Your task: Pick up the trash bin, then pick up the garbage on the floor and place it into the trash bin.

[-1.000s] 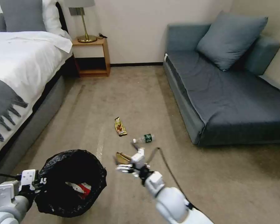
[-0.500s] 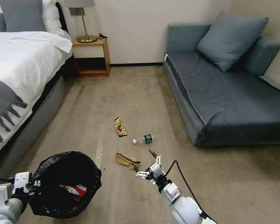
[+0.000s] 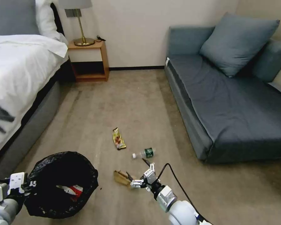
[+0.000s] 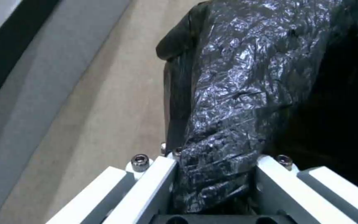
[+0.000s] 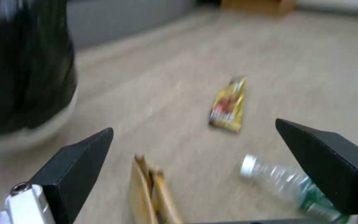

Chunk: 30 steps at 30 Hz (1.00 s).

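My left gripper point(image 3: 23, 185) is shut on the rim of the trash bin point(image 3: 53, 168), which hangs above the floor point(image 3: 134, 103) at the lower left. Its black bag point(image 4: 245, 77) is pinched between the white fingers point(image 4: 146, 183). A red-white packet point(image 3: 72, 190) lies inside. My right gripper point(image 3: 136, 168) is open and low, just right of the crumpled tan paper bag point(image 3: 119, 177). The right wrist view shows that paper bag point(image 5: 150, 189) between the black fingertips point(image 5: 84, 155). The clear bottle point(image 3: 144, 153) and the gold-brown wrapper point(image 3: 118, 139) lie a little farther off.
A bed point(image 3: 18, 72) runs along the left and a blue-grey sofa point(image 3: 234, 106) along the right. A wooden nightstand point(image 3: 89, 59) with a lamp stands at the back wall. Open carpet stretches between them.
The head camera has shifted, so the whole scene sits differently. My right gripper has dropped lower and reached out beside the paper bag, still open. The bin stays held on the left.
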Available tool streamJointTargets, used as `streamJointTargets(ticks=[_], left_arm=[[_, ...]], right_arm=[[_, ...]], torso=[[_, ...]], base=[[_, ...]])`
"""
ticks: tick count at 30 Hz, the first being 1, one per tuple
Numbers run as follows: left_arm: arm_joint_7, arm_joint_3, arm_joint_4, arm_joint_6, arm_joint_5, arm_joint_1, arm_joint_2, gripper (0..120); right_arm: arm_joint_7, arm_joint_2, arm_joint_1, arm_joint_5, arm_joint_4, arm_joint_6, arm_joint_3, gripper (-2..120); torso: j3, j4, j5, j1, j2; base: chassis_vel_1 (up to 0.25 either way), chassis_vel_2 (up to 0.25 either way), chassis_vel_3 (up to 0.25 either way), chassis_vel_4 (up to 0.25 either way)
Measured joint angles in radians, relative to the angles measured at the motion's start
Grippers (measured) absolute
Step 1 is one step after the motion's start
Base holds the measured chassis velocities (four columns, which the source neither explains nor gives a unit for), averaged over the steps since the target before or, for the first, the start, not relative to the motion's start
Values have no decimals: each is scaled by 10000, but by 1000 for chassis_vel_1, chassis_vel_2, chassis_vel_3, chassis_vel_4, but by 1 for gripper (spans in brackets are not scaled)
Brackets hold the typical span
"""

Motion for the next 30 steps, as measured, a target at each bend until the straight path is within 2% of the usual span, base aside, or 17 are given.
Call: streamJointTargets(ticks=[1, 5, 8, 15, 21, 24, 26, 30], left_arm=[[0, 0, 0, 0, 0, 0, 0, 3], [2, -158, -4, 0, -32, 99, -65, 3], [2, -201, -6, 0, -32, 151, -125, 3], [1, -344, -108, 6, -32, 268, -322, 3], [2, -378, -114, 14, -30, 235, -378, 3], [1, -395, -101, 71, -24, 158, -385, 3], [1, -394, -104, 77, -24, 157, -386, 3], [-1, -373, -168, 90, -22, 166, -418, 3]], right_arm=[[0, 0, 0, 0, 0, 0, 0, 100], [-881, -229, 843, 1054, -615, -1053, -707, 100], [-1189, -219, 1194, 1089, -1076, -1295, -1006, 100], [-1707, 378, 2015, 166, -3130, -1312, -1316, 100], [-1858, 652, 2223, -574, -3841, -1163, -1301, 100], [-1889, 860, 2344, -846, -4328, -1141, -1339, 90], [-1890, 883, 2360, -853, -4387, -1138, -1339, 88], [-1929, 926, 2405, -818, -4530, -1088, -1323, 67]], torso=[[0, 0, 0, 0, 0], [-4, 0, -2, 1, 0], [-4, 3, -3, 1, 0], [-4, 3, -2, 1, 0], [-4, 1, -3, 1, 1], [-4, 1, -3, 1, 0], [-4, 1, -3, 1, 0], [-4, 1, -3, 1, 0]], base=[[-132, 133, 152, -178], [-59, 43, 34, -46], [24, -17, -14, 11], [0, 0, 0, 0], [0, 0, 0, 0], [0, 0, 0, 0], [0, 0, 0, 0], [0, 0, 0, 0]])
